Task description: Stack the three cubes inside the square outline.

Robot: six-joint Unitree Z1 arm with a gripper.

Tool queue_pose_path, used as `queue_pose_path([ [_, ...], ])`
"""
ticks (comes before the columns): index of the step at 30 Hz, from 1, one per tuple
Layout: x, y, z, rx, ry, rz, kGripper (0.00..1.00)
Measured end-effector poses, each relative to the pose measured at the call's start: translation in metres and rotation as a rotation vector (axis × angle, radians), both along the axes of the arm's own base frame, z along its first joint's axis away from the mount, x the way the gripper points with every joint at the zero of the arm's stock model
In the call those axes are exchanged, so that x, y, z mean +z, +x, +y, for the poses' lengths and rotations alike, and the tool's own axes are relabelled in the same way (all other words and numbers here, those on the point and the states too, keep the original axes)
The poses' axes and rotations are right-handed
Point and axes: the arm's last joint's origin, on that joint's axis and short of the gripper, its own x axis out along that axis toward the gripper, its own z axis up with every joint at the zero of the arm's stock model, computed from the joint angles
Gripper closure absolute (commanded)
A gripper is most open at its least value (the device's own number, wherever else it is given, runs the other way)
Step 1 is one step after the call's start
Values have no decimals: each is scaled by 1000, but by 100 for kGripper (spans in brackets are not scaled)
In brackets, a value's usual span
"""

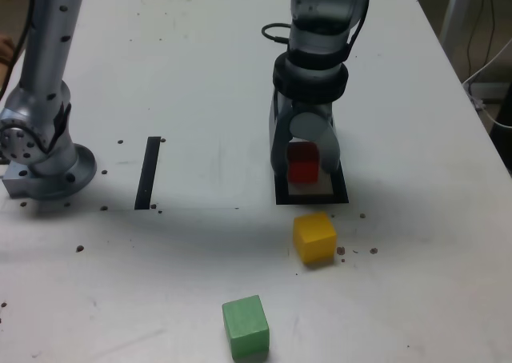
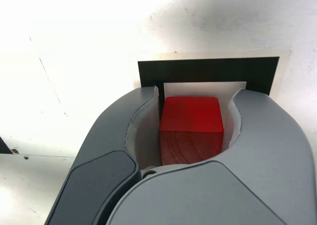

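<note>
My gripper (image 1: 304,169) stands upright over the square outline (image 1: 312,197), shut on the red cube (image 1: 303,163). In the wrist view the red cube (image 2: 190,123) sits between the two grey jaws of the gripper (image 2: 198,90), over the pale centre of the outline (image 2: 208,70). Whether the cube rests on the surface I cannot tell. The yellow cube (image 1: 314,237) lies on the table just in front of the outline. The green cube (image 1: 245,325) lies nearer the front edge, toward the exterior view's left.
A straight black strip (image 1: 149,173) is stuck on the white table left of the outline in the exterior view. The arm's base (image 1: 40,159) stands at the far left. Cables (image 1: 490,75) hang off the table's right side.
</note>
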Motion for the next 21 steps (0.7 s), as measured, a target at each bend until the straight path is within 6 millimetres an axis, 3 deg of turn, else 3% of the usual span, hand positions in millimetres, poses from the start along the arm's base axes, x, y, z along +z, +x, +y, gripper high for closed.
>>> queue_pose_path([
  [4,-3,1,0,-9,-12,-21,18],
  [6,-4,0,0,-13,-19,-29,4],
  [14,-11,-5,3,-8,-16,-15,1],
  [21,19,-22,6,-3,54,-82,0],
])
